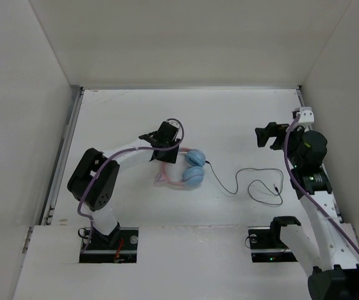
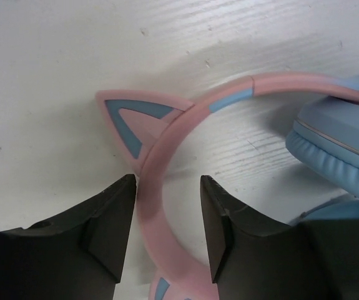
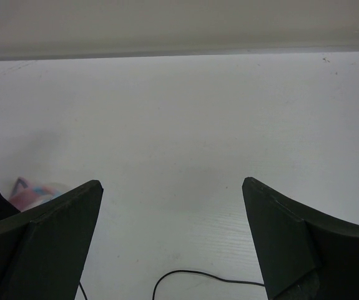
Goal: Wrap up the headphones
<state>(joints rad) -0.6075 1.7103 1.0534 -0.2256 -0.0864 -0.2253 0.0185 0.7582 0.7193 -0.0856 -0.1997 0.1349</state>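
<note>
The headphones [image 1: 193, 169] lie on the white table at centre-left, their two light blue ear cups side by side and the pink cat-ear headband [image 1: 165, 174] to their left. The thin black cable [image 1: 254, 182] runs right from the cups in loose loops. My left gripper [image 1: 165, 147] is open and straddles the headband [image 2: 185, 112]. The band lies against the left finger, with a gap to the right finger. A cat ear [image 2: 132, 115] and one ear cup [image 2: 338, 137] show beyond. My right gripper [image 1: 265, 136] is open and empty, above the table beyond the cable [image 3: 191, 275].
White walls enclose the table on the left, back and right. Metal rails run along the left edge [image 1: 63, 156] and the right edge. Purple arm cables hang along both arms. The headphones show small and blurred at the left of the right wrist view [image 3: 32, 194].
</note>
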